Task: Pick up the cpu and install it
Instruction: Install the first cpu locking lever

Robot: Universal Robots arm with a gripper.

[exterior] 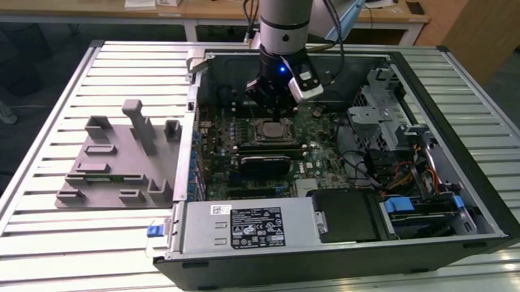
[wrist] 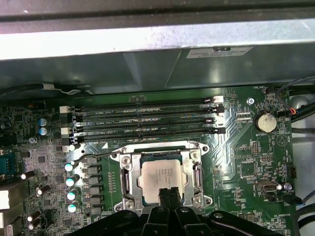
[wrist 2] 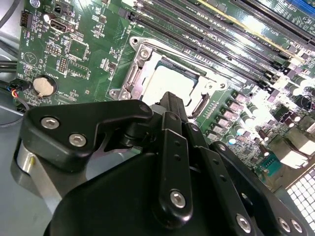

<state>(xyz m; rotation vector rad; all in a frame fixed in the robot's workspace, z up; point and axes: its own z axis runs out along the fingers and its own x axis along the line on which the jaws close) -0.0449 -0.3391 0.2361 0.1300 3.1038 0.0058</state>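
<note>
Jaws drawn together with no visible gap, holding nothing — the gripper (wrist: pixel 168 192) hangs just over the cpu (wrist: pixel 164 175), which lies flat in the metal socket frame (wrist: pixel 124 178) on the green motherboard (wrist: pixel 236 152). Around it: four black memory slots (wrist: pixel 147 117) beside the socket, a coin battery (wrist: pixel 265 121), rows of capacitors (wrist: pixel 71 181). In the exterior view the arm (exterior: pixel 284 27) reaches into the open computer case (exterior: pixel 479 201); a grey fixture block (exterior: pixel 122 161) sits on the slatted table (exterior: pixel 49 121), well apart — toward the exterior view's left.

I see the gripper (wrist 2: pixel 170 105) above the cpu (wrist 2: pixel 165 83), which sits in its socket (wrist 2: pixel 135 69) on the green motherboard (wrist 2: pixel 88 44).
</note>
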